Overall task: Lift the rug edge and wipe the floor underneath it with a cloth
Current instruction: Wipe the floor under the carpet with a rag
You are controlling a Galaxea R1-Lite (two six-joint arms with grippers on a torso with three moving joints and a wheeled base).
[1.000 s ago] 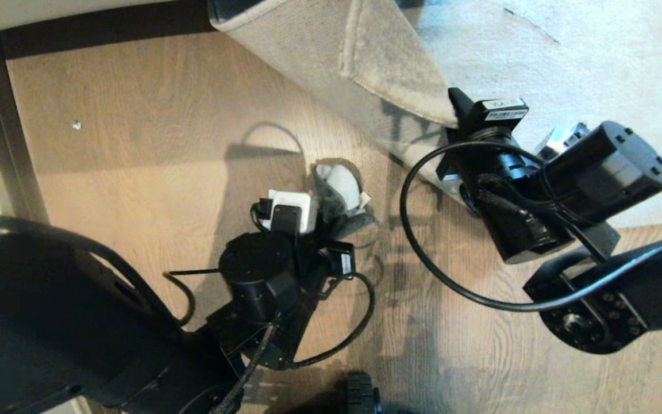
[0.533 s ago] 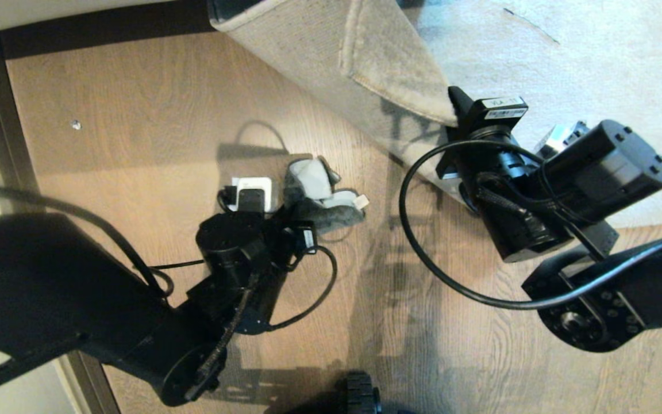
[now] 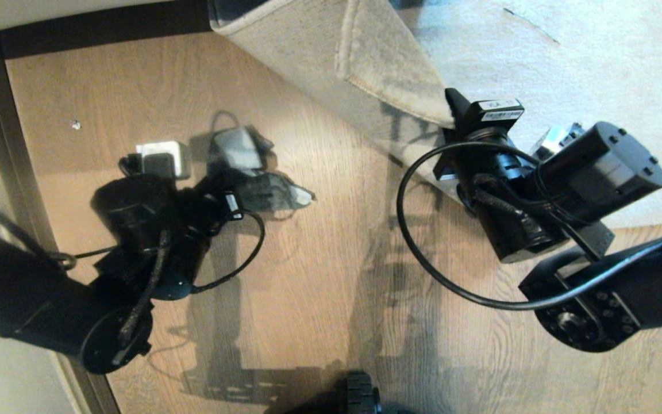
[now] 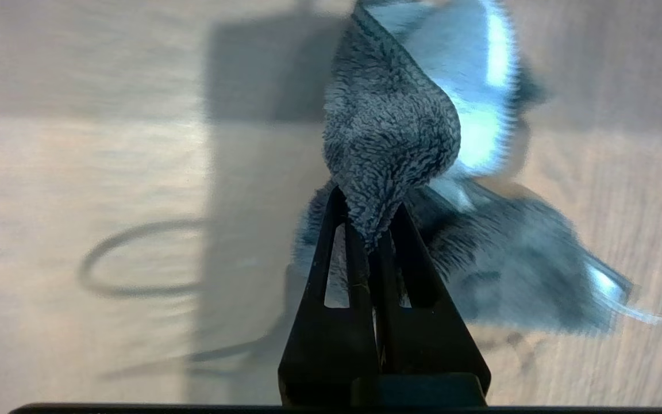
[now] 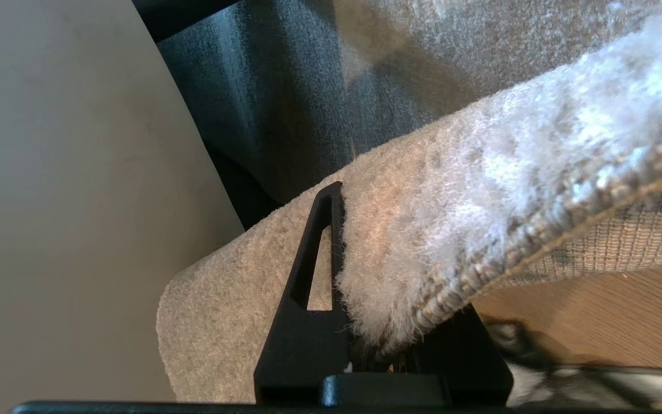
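On the floor (image 3: 319, 270), left pincer (image 4: 372, 230) clamped on cloth (image 4: 388, 132) (right pincer (image 5: 365, 345) gripping rug edge (image 5: 480, 230)).

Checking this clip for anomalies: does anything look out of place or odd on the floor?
Only a small pale speck lies on the floor near the dark skirting. The rug edge is folded back, but the right gripper holds it up on purpose.

Cloth (image 4: 391, 138) far end blurred; rug edge (image 5: 480, 241) covers one right gripper (image 5: 385, 322) finger.
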